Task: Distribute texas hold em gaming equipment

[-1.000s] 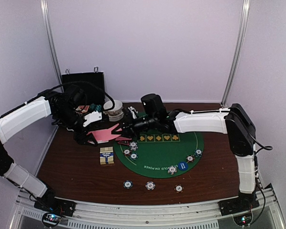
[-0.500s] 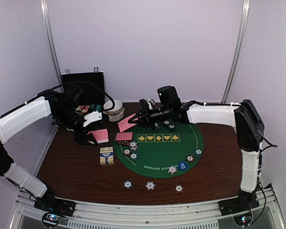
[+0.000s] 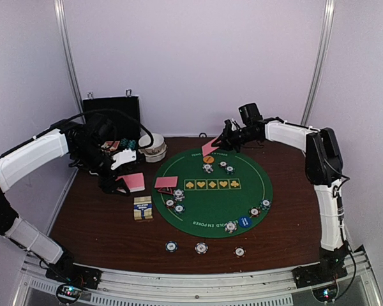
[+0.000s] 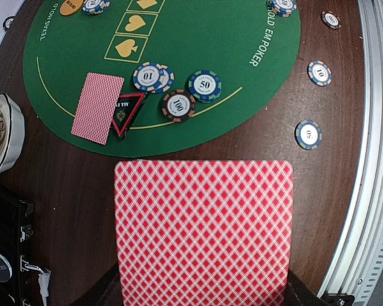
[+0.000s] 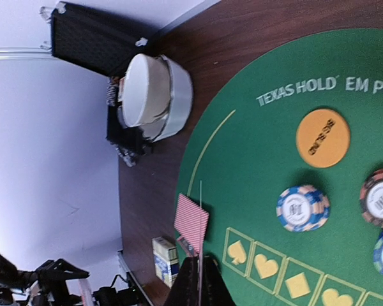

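Note:
My left gripper (image 3: pixel 119 182) is shut on a stack of pink-backed cards (image 3: pixel 135 182), held above the wood left of the mat; the stack (image 4: pixel 203 229) fills the lower left wrist view and hides the fingers. My right gripper (image 3: pixel 226 143) is shut on one pink card (image 3: pixel 210 148) above the mat's far edge; that card shows edge-on in the right wrist view (image 5: pixel 200 242). Another card (image 3: pixel 166 182) lies on the mat's left edge beside the red-triangle marker (image 4: pixel 127 111). The orange button (image 3: pixel 208 159) and blue button (image 3: pixel 244 222) lie on the mat, with striped chips (image 3: pixel 174 204) nearby.
The green felt mat (image 3: pixel 210 201) covers the table's middle. A card box (image 3: pixel 142 208) stands left of it. A black case (image 3: pixel 112 115) and white bowls (image 3: pixel 154 146) sit at the back left. Three chips (image 3: pixel 201 247) lie on the wood near the front edge.
My right arm has swung from the left arm's cards, right and back, to the mat's far edge, carrying one pink card. The left arm holds still.

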`<state>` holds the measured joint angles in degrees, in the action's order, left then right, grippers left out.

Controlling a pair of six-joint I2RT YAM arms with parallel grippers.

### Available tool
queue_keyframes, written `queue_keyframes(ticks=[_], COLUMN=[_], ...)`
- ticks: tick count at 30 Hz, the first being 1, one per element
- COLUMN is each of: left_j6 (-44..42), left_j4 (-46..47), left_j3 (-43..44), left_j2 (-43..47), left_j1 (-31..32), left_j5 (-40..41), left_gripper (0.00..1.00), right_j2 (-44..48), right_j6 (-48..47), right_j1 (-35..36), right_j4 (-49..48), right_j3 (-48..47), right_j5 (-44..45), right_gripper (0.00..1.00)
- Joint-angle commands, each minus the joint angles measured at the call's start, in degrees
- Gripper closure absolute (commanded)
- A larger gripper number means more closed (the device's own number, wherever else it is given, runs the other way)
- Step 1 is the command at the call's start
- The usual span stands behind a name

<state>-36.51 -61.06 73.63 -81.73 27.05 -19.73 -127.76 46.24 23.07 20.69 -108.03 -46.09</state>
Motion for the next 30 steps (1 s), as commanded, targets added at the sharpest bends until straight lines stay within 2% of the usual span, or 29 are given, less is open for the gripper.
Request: queue_keyframes(ticks=[1, 8, 18, 21, 27, 30], left_j6=[-0.14, -0.09, 0.15, 0.14, 0.08, 0.01], left_j4=[0.84, 0.79, 0.85, 0.83, 0.38, 0.31], left_j3=[0.95, 1.08, 1.25, 1.26, 0.87, 0.62], left_j2=[0.1, -0.08, -0.42, -0.28, -0.06, 0.06], left_j1=[-0.16, -0.18, -0.16, -0.19, -0.22, -0.15], left_j5=[-0.82, -1.39, -2.09, -2.12, -2.16, -1.91], left_gripper=[1.0, 1.0, 1.0, 1.0, 1.0, 1.0], right_j2=[-6.2, -13.02, -18.39, -18.4, -14.85, -12.51], right_j6=[-5.59, -4.65, 0.19, -0.8, -5.74, -7.48], right_j1=[-1.42, -2.05, -1.98, -1.83, -1.44, -1.42], right_j4=[7.6, 7.79, 0.55, 1.45, 5.81, 7.18], right_j3=[-7.1, -15.57, -17.17, -17.13, -16.04, -15.2], right_j5=[4.72, 7.52, 8.78, 9.95, 14.54, 16.79], right_gripper=[0.97, 0.97, 0.93, 0.87, 0.64, 0.59])
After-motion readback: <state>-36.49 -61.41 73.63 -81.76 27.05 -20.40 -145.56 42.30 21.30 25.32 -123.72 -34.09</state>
